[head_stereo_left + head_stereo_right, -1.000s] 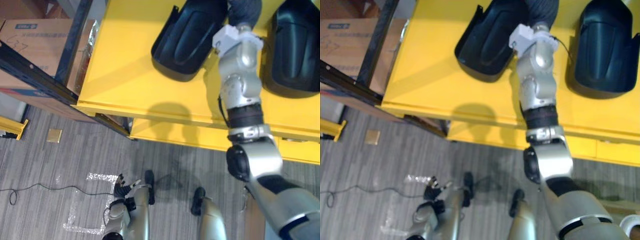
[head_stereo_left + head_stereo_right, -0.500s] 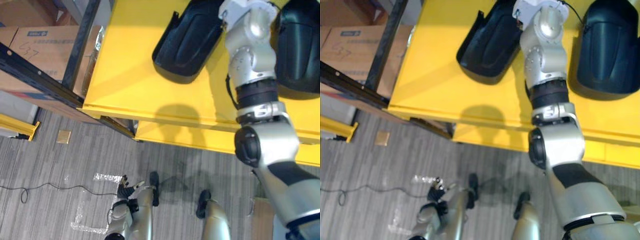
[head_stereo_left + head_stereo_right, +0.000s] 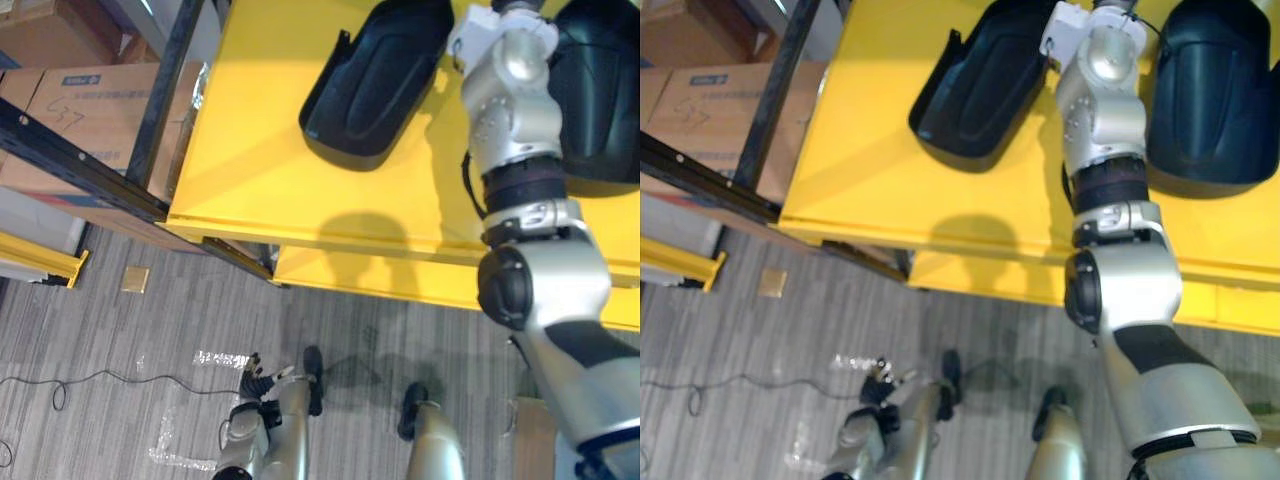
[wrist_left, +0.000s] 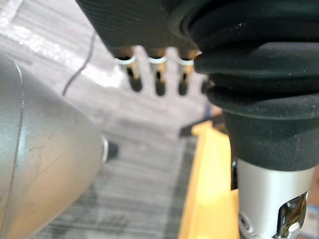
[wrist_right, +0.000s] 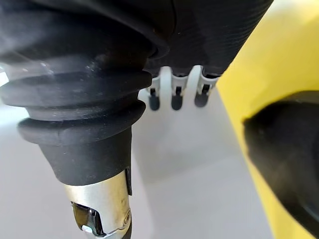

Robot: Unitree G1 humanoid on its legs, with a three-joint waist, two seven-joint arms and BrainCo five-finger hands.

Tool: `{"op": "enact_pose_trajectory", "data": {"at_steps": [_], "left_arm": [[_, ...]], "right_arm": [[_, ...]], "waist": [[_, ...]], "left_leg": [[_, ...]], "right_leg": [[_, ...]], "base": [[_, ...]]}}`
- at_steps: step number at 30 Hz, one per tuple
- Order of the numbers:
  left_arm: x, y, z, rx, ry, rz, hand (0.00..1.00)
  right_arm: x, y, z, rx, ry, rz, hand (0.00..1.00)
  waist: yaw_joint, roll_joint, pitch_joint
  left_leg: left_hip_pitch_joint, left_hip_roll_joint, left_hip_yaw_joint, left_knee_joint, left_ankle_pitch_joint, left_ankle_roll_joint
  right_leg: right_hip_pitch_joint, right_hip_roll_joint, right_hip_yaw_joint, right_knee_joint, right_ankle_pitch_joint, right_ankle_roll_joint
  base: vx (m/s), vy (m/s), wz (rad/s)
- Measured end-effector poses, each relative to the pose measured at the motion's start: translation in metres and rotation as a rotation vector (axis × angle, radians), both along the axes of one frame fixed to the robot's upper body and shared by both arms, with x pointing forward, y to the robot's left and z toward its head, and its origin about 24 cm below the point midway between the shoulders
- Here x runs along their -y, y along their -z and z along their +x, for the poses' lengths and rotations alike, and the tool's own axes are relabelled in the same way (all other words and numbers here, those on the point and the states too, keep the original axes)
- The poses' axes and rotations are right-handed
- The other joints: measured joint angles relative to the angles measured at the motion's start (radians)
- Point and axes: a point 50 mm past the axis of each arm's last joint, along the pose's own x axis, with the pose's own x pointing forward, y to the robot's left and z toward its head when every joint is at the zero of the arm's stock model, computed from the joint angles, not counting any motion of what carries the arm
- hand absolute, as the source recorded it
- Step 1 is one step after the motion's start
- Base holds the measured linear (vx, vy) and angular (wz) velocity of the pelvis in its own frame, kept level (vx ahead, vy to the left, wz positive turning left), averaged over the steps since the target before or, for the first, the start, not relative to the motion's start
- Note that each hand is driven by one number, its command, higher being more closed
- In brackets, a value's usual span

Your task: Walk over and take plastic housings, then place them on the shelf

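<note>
Yellow table [image 3: 280,150] fills the 12 o'clock part of the eye views. Below it is grey floor [image 3: 150,330], and brown boxes [image 3: 70,110] sit at 10 o'clock. Two black housings lie on the table. The left housing [image 3: 375,85] points from 7 to 1 o'clock. The right housing [image 3: 600,90] points from 6 to 12. The right arm goes up between them, so the right hand [image 5: 173,94] is nearer. Its fingers are straight and hold nothing. The left hand [image 3: 255,375] hangs loose at 7 o'clock.
</note>
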Motion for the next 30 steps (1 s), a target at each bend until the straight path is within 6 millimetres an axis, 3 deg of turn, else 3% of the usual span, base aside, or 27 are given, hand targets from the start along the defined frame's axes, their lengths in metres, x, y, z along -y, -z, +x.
{"op": "enact_pose_trajectory", "data": {"at_steps": [4,16,21,23,27,30], "left_arm": [[0.001,0.000,0.000,0.003,0.015,-0.009,0.00],[0.002,0.001,-0.001,-0.012,0.036,-0.022,0.00],[0.003,0.001,0.000,-0.011,0.049,-0.021,0.00],[0.003,0.001,0.000,-0.011,0.051,-0.022,0.00],[0.003,0.001,0.000,-0.011,0.053,-0.021,0.00],[0.004,0.003,-0.002,-0.020,0.054,-0.021,0.00]], "right_arm": [[-0.007,-0.003,0.000,-0.003,-0.022,-0.080,0.00],[-0.003,0.011,0.010,-0.095,0.016,-0.141,0.00],[0.009,0.020,0.014,-0.133,0.043,-0.127,0.00],[0.014,0.028,0.016,-0.153,0.048,-0.110,0.00],[0.033,0.061,0.023,-0.223,0.070,-0.035,0.00],[0.044,0.065,0.022,-0.219,0.084,0.009,0.00]], "waist": [[0.000,0.000,0.000],[0.000,0.000,0.000],[0.001,0.001,0.000],[0.001,0.001,0.000],[0.002,0.001,0.001],[0.000,0.002,0.001]], "left_leg": [[-0.003,0.000,-0.001,0.003,0.000,0.000],[-0.005,-0.001,-0.003,0.005,0.000,0.000],[-0.007,-0.002,-0.008,0.008,-0.001,0.000],[-0.007,-0.003,-0.009,0.009,-0.001,0.000],[-0.009,-0.007,-0.014,0.010,-0.001,0.000],[-0.009,-0.009,-0.015,0.009,-0.001,0.000]], "right_leg": [[0.000,0.000,0.000,0.000,0.000,-0.001],[-0.001,0.000,0.000,0.003,-0.003,-0.004],[-0.001,-0.001,-0.001,0.011,-0.008,-0.012],[-0.001,-0.002,-0.002,0.015,-0.012,-0.012],[-0.002,-0.007,-0.006,0.022,-0.019,-0.012],[-0.002,-0.009,-0.007,0.023,-0.019,-0.012]], "base": [[0.00,0.000,0.00],[0.00,0.000,0.00],[0.00,0.000,0.01],[0.00,0.000,0.02],[0.00,-0.004,0.05],[0.00,-0.002,0.01]]}}
